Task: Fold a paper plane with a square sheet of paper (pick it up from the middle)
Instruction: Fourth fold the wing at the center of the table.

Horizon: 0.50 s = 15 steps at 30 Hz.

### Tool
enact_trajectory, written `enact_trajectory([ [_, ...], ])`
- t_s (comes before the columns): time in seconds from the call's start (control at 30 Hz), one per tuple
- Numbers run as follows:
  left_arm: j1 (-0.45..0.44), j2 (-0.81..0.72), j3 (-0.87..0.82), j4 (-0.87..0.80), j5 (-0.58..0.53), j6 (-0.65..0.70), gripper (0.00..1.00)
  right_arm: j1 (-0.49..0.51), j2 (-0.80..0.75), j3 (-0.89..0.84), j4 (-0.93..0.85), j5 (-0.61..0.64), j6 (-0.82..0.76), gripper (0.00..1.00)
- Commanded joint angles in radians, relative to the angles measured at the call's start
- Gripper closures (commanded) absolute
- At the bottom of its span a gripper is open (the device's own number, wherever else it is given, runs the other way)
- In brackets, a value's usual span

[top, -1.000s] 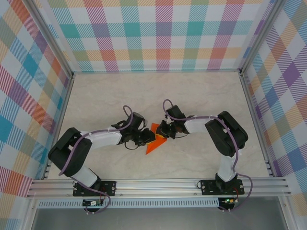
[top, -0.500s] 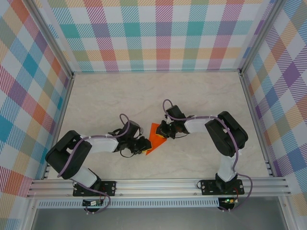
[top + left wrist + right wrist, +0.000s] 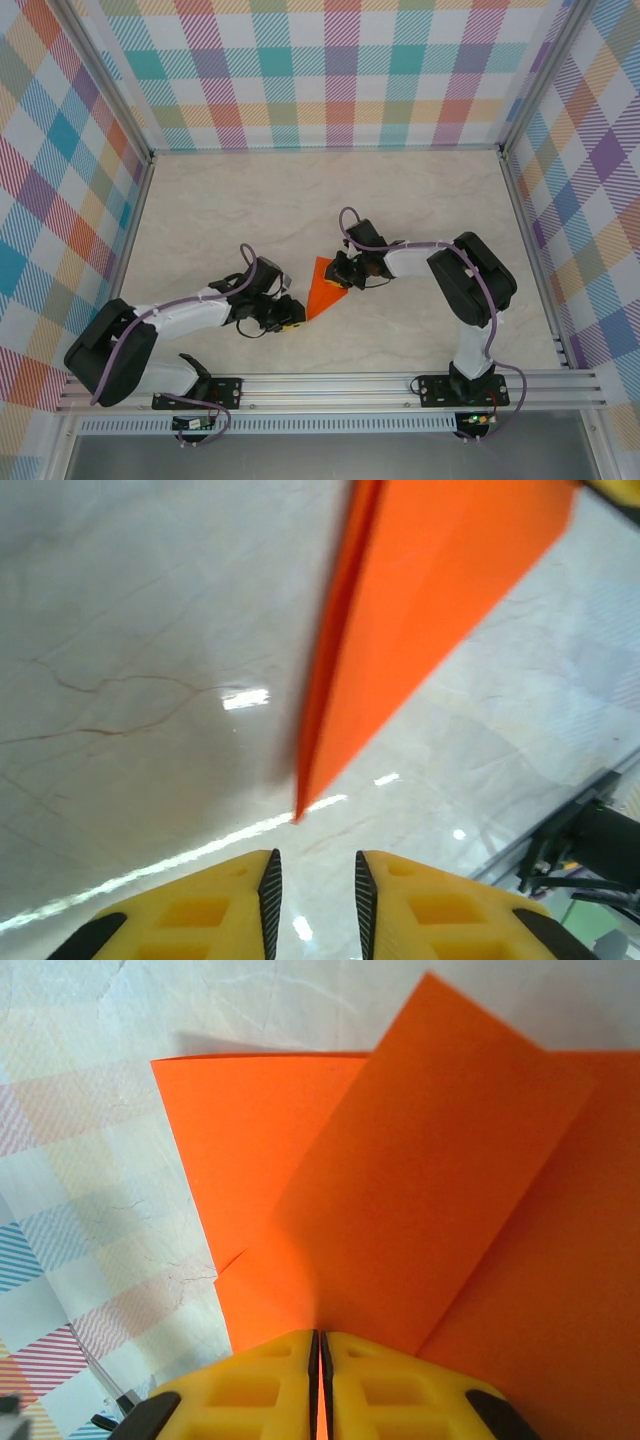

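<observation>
The plane (image 3: 322,290) sits near the middle of the bench (image 3: 250,200), a little toward the near edge, between the two arms. From above it reads as an orange wedge. Its wide end is turned toward the right arm, and its sharp tip points down and left toward the left arm.

The right fingers (image 3: 342,276) are closed tight on the plane's wide end. In the right wrist view the yellow tips meet with only the thin paper pinched between them. Beyond them one flap (image 3: 430,1180) lies slanted over a flatter layer whose straight edge runs to the left.

The left fingers (image 3: 289,319) are low over the bench, just beside the plane's tip. In the left wrist view they stand a little apart, with a narrow gap and nothing in it. The tip (image 3: 298,815) hangs just ahead of that gap and is not touching either finger. A long crease runs up the plane's left side, and a soft shadow lies on the marbled bench beside it. I cannot tell whether the tip rests on the bench or is lifted off it.

Checked walls (image 3: 330,70) stand around the bench.
</observation>
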State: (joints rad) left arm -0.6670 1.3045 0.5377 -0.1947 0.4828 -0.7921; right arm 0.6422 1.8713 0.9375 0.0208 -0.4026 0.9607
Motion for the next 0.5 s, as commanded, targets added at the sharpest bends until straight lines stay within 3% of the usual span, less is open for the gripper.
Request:
enact_trajectory([
  [0.0,-0.006,-0.043,0.055,-0.031,-0.033,0.006,0.71,0.005,0.045,-0.002,-0.079,0.037,-0.011,0.87],
  [0.47,-0.008,0.256,0.214,0.152,-0.069,-0.009,0.78,0.005,0.043,0.007,-0.086,0.030,-0.011,0.86],
])
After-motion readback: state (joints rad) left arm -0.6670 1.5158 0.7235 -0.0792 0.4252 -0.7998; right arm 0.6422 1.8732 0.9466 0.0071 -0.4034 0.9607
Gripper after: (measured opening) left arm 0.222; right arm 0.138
